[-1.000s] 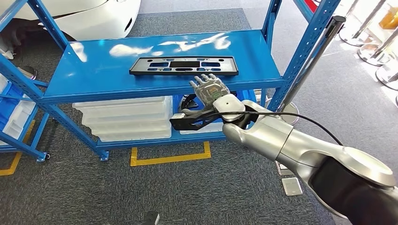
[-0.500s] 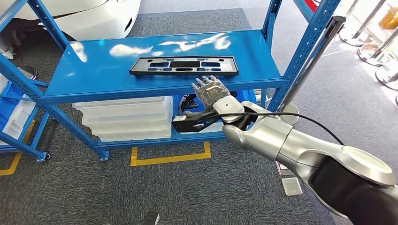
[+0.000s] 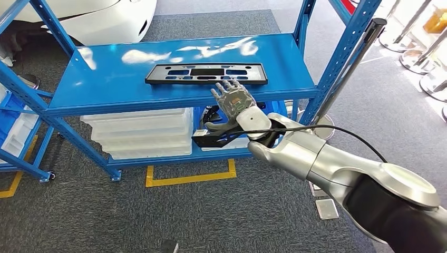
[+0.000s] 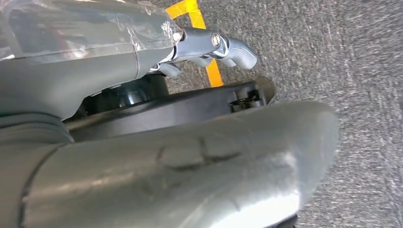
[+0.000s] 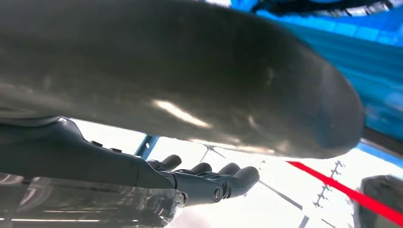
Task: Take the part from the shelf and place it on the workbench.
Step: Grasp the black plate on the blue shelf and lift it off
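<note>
- Head view: a silver right arm [image 3: 337,168] reaches in from the lower right toward a blue steel shelf rack [image 3: 105,89] standing on grey carpet [image 3: 226,216]. The right hand [image 3: 234,103] hangs at the front edge of the rack's upper deck, fingers spread and pointing up, holding nothing. Just beyond its fingertips lies a flat black rectangular plastic frame part [image 3: 206,74] with cut-out slots, resting flat on the upper deck, lengthwise along the front edge; whether hand and part touch cannot be told. On the rack's lower deck sits a stack of white translucent plastic trays [image 3: 139,134]. Yellow floor tape [image 3: 190,176] marks the carpet in front of the rack. A thin black cable [image 3: 337,132] arcs over the arm.
- Left wrist view: the left hand [image 4: 166,156] takes up much of the picture, its thick grey thumb lying across the foreground and metal fingers [image 4: 223,47] extended, with grey carpet and a strip of yellow tape behind. No object can be made out in it; it is open.
- Right wrist view: the thick grey thumb and the dark fingers [image 5: 209,180] of the right hand stand apart, with nothing between them, against bright background and blue shelf metal.
</note>
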`<act>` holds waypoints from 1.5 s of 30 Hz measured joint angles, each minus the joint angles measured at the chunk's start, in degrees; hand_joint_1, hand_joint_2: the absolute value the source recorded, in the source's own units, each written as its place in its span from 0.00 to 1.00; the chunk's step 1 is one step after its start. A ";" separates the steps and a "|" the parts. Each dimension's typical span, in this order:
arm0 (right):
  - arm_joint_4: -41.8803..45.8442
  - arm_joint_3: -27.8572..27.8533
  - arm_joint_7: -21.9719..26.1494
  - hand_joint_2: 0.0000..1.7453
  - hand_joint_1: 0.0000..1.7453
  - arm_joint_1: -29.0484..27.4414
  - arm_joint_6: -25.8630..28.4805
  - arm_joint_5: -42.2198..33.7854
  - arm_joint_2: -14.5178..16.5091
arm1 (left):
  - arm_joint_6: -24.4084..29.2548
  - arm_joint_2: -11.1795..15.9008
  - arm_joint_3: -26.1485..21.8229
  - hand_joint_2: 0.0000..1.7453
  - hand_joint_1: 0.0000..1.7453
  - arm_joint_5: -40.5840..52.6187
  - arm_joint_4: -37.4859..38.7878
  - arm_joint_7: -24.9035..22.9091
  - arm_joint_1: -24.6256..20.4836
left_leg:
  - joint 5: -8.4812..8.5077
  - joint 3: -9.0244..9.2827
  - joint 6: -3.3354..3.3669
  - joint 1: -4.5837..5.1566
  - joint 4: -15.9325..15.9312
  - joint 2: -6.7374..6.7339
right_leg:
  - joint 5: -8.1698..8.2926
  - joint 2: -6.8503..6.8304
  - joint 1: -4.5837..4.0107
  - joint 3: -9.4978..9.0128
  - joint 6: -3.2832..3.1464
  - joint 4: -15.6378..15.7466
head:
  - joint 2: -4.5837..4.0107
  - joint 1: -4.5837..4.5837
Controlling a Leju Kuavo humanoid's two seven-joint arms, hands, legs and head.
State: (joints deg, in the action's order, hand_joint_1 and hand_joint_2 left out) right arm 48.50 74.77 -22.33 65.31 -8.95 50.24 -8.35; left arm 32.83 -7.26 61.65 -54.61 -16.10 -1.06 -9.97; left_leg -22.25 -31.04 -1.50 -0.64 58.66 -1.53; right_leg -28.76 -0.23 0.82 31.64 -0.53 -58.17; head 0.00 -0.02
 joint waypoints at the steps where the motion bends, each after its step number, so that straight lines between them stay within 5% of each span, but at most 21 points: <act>1: -0.32 0.00 0.46 0.00 0.00 0.00 0.49 0.50 0.30 | 0.01 0.00 0.04 0.00 0.00 0.09 0.09 -0.22 0.00 | -0.03 -0.08 0.12 0.03 0.10 0.00 | 0.04 -0.01 0.02 0.02 0.09 0.02 | 0.00 0.03; 6: -1.48 -0.02 1.41 0.00 0.00 0.04 0.73 1.44 0.81 | -0.22 0.00 0.43 0.00 0.00 0.80 0.41 -0.77 -0.08 | 0.04 0.54 1.53 -0.33 -1.23 -0.02 | 0.82 -0.02 0.06 0.72 0.95 -1.72 | 0.00 -0.09; 10: -1.76 -0.07 1.52 0.00 0.00 0.05 0.92 1.86 0.70 | -0.31 0.00 0.46 0.00 0.00 1.08 0.44 -0.89 -0.10 | -0.50 1.95 2.16 -0.53 -1.98 -0.14 | -2.44 0.13 0.14 8.37 1.47 -12.68 | 0.00 -1.18; 12: -1.79 -0.07 1.59 0.00 0.00 -0.32 1.49 2.18 0.58 | -0.32 0.00 0.48 0.00 0.00 1.19 0.45 -0.91 -0.03 | -1.24 2.78 2.00 -0.62 -1.97 -0.09 | -1.85 0.12 0.40 11.70 1.83 -15.69 | 0.00 -1.54; 15: -1.82 -0.26 1.69 0.00 0.00 -0.66 4.32 2.47 0.32 | -0.41 0.00 0.49 0.00 0.00 1.40 0.47 -0.97 0.03 | -3.20 5.43 1.04 -1.05 -2.05 -0.02 | 5.47 -0.21 0.79 10.22 2.23 -7.09 | 0.00 -2.28; 16: -1.82 -0.42 1.80 0.00 0.00 -0.81 5.86 2.27 0.24 | -0.45 0.00 0.49 0.00 0.00 1.52 0.50 -1.00 -0.02 | -3.81 6.27 0.58 -1.22 -2.13 -0.07 | 6.73 -0.42 0.58 9.36 2.17 -4.23 | 0.00 -2.45; 20: -1.78 -2.23 2.81 0.00 0.00 -2.26 12.39 -1.54 0.01 | -0.59 -0.03 0.57 0.00 0.00 1.83 0.58 -1.22 -0.31 | -4.71 7.09 -1.35 -1.11 -0.88 -0.43 | 3.91 -0.37 -0.16 7.34 -0.40 -1.83 | 0.00 -2.53; 22: -1.74 -4.10 3.59 0.00 0.00 -2.72 15.89 -4.94 -0.16 | -0.61 -0.04 0.70 0.00 0.00 1.87 0.58 -1.31 -0.48 | -2.65 4.23 -1.93 -1.20 4.49 -0.03 | 2.71 0.03 -0.04 5.84 -1.33 -1.50 | 0.00 -1.96; 24: -1.71 -5.93 4.59 0.00 0.00 -3.18 18.45 -7.75 -0.14 | -0.54 -0.04 0.85 0.00 0.00 1.88 0.58 -1.33 -0.58 | -2.03 -1.55 -2.15 -1.22 12.21 0.44 | 1.50 0.48 0.03 3.55 -1.85 -0.59 | 0.00 -1.14; 26: -1.72 -7.29 5.26 0.00 0.00 -4.43 19.50 -9.38 -0.11 | -0.40 -0.04 0.97 0.00 0.00 1.88 0.58 -1.20 -0.52 | -5.61 -6.93 -1.84 -0.91 16.32 0.58 | 0.09 0.92 -0.07 0.64 -2.06 0.50 | 0.00 -0.28; 28: -1.74 -8.47 5.50 0.00 0.00 -5.66 19.69 -10.08 -0.10 | -0.14 -0.04 1.14 0.00 0.00 1.86 0.58 -0.95 -0.53 | -8.78 -10.42 -1.03 -0.32 15.05 0.64 | -1.44 1.32 -0.19 -2.51 -2.15 1.51 | 0.00 0.24; 29: -1.75 -9.05 5.57 0.00 0.00 -6.04 19.77 -10.32 -0.08 | -0.01 -0.04 1.22 0.00 0.00 1.84 0.59 -0.82 -0.51 | -7.72 -11.46 -0.41 0.09 12.65 0.74 | -2.26 1.51 -0.27 -4.02 -2.15 1.90 | 0.00 0.52; 30: -1.76 -9.58 5.66 0.00 0.00 -6.42 19.85 -10.53 -0.06 | 0.09 -0.04 1.28 0.00 0.00 1.82 0.62 -0.76 -0.41 | -3.73 -12.09 0.39 0.52 9.26 0.95 | -3.13 1.67 -0.32 -5.31 -2.15 2.25 | 0.00 0.86; 32: -1.89 -10.22 5.86 0.00 0.00 -7.20 19.97 -11.03 -0.04 | 0.26 -0.07 1.35 0.00 0.00 1.83 0.76 -0.66 -0.22 | 7.18 -12.62 1.78 1.45 2.22 1.40 | -5.04 2.07 -0.65 -7.41 -1.86 2.54 | 0.00 1.35; 33: -1.95 -10.39 5.95 0.00 0.00 -7.50 19.98 -11.23 -0.02 | 0.33 -0.13 1.37 0.00 0.00 1.83 0.82 -0.64 -0.30 | 10.69 -12.47 2.20 1.80 0.17 1.55 | -5.84 2.20 -0.75 -8.17 -1.62 2.78 | 0.00 1.41; 34: -1.99 -10.58 6.01 0.00 0.00 -7.52 19.99 -11.39 0.00 | 0.38 -0.23 1.38 0.00 0.00 1.84 0.86 -0.62 -0.47 | 11.70 -12.22 2.41 1.96 -0.79 1.55 | -6.19 2.27 -0.86 -8.77 -1.27 2.71 | 0.00 1.33; 36: -1.96 -11.37 6.07 0.00 0.00 -6.97 20.05 -11.51 0.03 | 0.41 -0.41 1.39 0.00 0.00 1.81 0.87 -0.65 -0.77 | 10.41 -10.78 2.91 1.76 -0.88 1.50 | -5.67 2.04 -0.86 -8.89 -0.70 1.27 | 0.00 1.25; 38: -1.95 -12.16 6.12 0.00 0.00 -6.33 20.06 -11.60 0.03 | 0.52 -0.47 1.39 0.00 0.00 1.79 0.92 -0.68 -0.68 | 9.35 -9.09 3.42 1.35 -1.26 1.49 | -5.18 1.50 -0.86 -6.22 -0.07 -4.19 | 0.00 0.87; 41: -1.98 -12.37 6.32 0.00 0.00 -6.38 19.67 -12.41 0.03 | 0.97 -0.50 1.40 0.00 0.00 1.78 0.96 -0.33 -0.56 | 7.58 -7.21 3.66 1.16 -1.45 1.61 | -9.59 0.96 -0.56 1.18 0.82 -12.83 | 0.00 -0.22; 43: -2.02 -12.37 6.58 0.00 0.00 -6.61 19.03 -13.38 0.03 | 1.28 -0.50 1.40 0.00 0.00 1.80 0.96 -0.19 -0.50 | 6.37 -5.94 3.55 1.17 -1.40 1.75 | -11.02 0.87 -0.35 4.10 0.98 -12.64 | 0.00 -0.71; 45: -2.08 -12.36 6.91 0.00 0.00 -6.67 18.21 -14.56 0.03 | 1.39 -0.53 1.40 0.00 0.00 1.91 0.96 -0.17 -0.44 | 5.19 -4.51 3.31 1.20 -1.34 1.80 | -5.59 0.76 -0.34 4.26 0.64 -6.63 | 0.00 -1.21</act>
State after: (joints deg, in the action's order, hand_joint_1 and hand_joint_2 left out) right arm 46.42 62.41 -15.42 58.64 9.26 35.68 -8.33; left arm 34.22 -7.79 63.06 -52.70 -15.15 -1.23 -10.41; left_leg -17.05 -35.56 1.81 0.56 57.33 0.28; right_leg -34.35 0.53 0.47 35.90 0.11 -64.79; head 0.00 -1.23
